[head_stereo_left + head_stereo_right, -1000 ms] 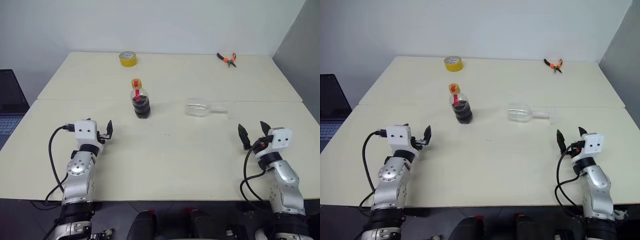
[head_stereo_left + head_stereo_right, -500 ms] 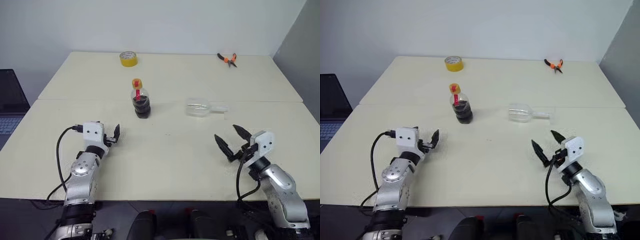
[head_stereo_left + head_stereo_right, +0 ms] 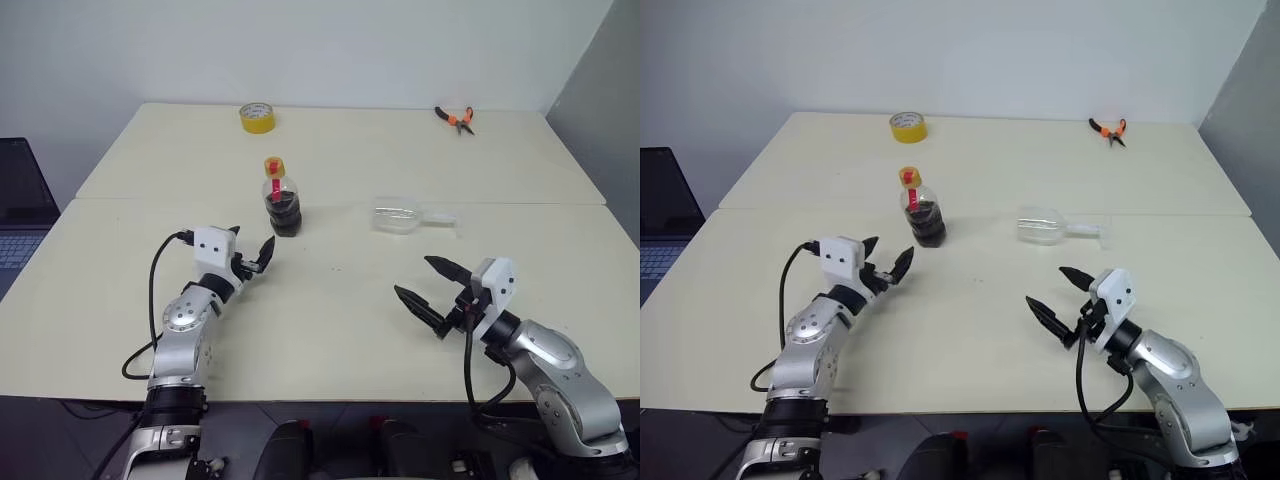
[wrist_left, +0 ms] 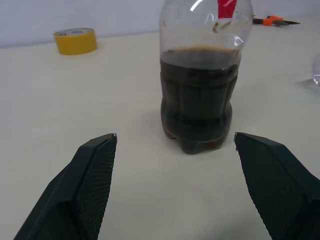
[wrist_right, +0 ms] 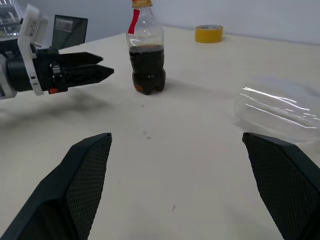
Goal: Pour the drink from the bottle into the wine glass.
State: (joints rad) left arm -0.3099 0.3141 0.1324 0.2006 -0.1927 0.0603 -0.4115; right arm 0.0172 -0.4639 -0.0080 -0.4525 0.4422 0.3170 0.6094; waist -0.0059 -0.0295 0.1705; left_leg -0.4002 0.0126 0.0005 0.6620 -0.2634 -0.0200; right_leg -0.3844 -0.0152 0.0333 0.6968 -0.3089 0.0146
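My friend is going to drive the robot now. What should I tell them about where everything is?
Left gripper: open, empty, pointing at the bottle, close but not touching.
Right gripper: open, empty, over bare table, turned toward the middle.
Bottle: upright, yellow cap on, the drink fills its lower part.
Wine glass: lying on its side to the right of the bottle, empty.
Done: nothing held, nothing poured.
Left: stand the glass up, grab the bottle, uncap it, pour.
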